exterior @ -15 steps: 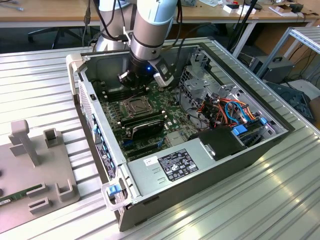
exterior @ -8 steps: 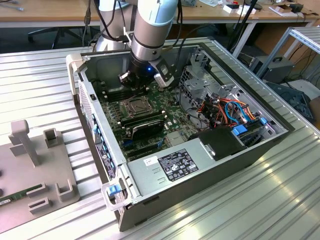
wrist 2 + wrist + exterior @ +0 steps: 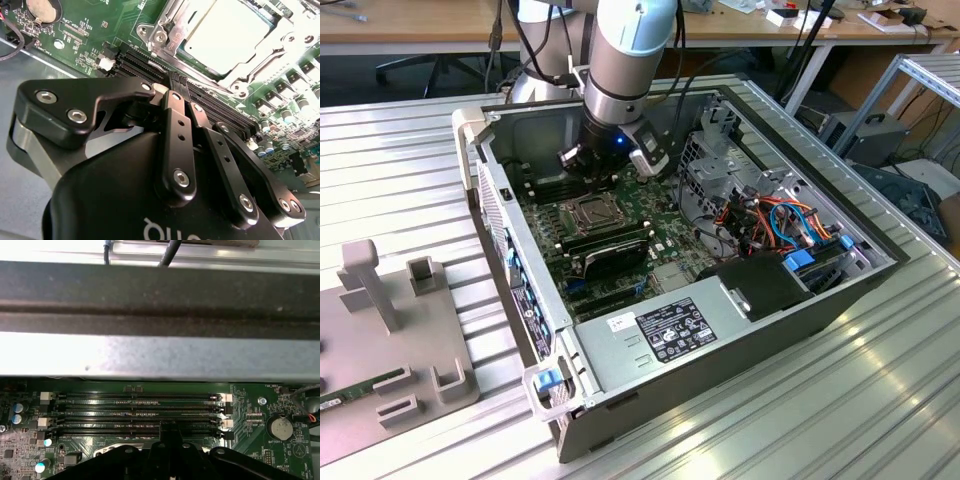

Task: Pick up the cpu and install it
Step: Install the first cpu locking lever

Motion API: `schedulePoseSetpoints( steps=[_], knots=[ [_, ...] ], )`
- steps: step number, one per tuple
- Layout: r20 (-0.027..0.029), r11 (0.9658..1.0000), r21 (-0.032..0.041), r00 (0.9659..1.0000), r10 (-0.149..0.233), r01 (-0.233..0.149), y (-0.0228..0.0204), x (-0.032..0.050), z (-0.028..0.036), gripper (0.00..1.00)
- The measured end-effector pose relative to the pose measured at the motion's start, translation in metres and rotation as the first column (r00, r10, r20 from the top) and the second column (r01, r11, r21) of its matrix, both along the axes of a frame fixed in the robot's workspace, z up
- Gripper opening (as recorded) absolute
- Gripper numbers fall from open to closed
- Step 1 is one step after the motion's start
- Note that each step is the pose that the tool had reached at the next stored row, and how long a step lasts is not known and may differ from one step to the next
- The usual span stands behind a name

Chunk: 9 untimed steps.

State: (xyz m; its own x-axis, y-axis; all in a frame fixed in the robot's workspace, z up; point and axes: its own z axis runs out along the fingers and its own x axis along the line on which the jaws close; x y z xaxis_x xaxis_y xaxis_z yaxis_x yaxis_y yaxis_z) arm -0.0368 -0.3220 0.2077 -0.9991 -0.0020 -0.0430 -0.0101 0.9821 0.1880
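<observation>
Lying flat in socket [image 3: 200, 55], cpu [image 3: 227, 32]; pincer [image 3: 178, 80] closed, empty.

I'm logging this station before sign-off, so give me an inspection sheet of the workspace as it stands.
Surface: ribbed metal table carrying an open computer case.
Job's things: cpu lies in its socket, metal frame open around it.
Clutter: grey fixture tray on the exterior view's left.
Grippers: gripper jaws shut, empty, over the empty memory slots.
Cables: orange and blue bundle in the case.
Surroundings: wooden desks behind.
</observation>
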Motion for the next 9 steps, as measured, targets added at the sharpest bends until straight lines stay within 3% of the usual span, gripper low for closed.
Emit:
schedulePoseSetpoints(
  steps=[9],
  knots=[
    [0.0001, 1.0000, -0.0036, 1.0000, 0.000, 0.000, 0.0001, 0.0025, -0.0022, 0.11]
  ],
)
